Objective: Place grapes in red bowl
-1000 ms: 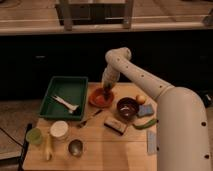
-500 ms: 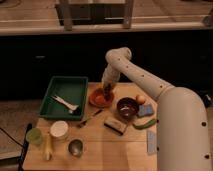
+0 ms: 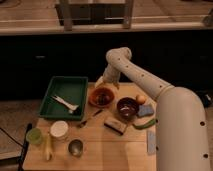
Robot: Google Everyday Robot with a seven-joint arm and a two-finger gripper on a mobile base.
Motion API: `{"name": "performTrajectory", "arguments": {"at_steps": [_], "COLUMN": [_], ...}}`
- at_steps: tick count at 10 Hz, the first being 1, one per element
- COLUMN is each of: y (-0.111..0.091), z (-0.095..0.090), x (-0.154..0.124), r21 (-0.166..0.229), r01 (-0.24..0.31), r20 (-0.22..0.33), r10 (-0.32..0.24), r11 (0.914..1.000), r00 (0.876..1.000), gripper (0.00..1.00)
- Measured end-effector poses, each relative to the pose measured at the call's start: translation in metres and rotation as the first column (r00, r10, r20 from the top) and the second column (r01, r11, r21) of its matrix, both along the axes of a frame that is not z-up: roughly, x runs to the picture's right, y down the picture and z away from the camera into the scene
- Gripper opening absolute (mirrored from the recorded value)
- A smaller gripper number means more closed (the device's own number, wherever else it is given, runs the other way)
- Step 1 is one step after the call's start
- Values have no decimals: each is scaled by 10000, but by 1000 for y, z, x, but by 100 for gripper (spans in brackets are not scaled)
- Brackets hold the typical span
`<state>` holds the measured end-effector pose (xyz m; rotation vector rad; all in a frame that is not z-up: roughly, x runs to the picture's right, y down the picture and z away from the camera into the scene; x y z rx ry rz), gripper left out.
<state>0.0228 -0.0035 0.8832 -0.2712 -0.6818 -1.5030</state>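
The red bowl [image 3: 101, 97] sits on the wooden table, just right of the green tray. A small dark bunch, the grapes [image 3: 102, 98], lies inside it. My gripper [image 3: 106, 83] hangs just above the bowl's far rim at the end of the white arm. The arm reaches in from the lower right.
A green tray [image 3: 65, 96] with a white utensil is at left. A dark maroon bowl [image 3: 127, 107], an orange fruit [image 3: 141, 99], a blue sponge [image 3: 146, 111], a green item [image 3: 144, 123], a dark block [image 3: 115, 125], cups [image 3: 59, 130] and a banana [image 3: 47, 148] surround it.
The gripper has risen slightly above the red bowl and opened wider; the rest is unchanged.
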Motion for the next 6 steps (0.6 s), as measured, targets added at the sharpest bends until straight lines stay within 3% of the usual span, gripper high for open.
{"name": "performTrajectory", "arguments": {"at_steps": [6], "y": [-2], "z": [0], "x": [3], "r21": [100], "r01": [-116], "r20": [11], "r10": [116], "r11": [9999], "r00": [9999], "gripper": [80]}}
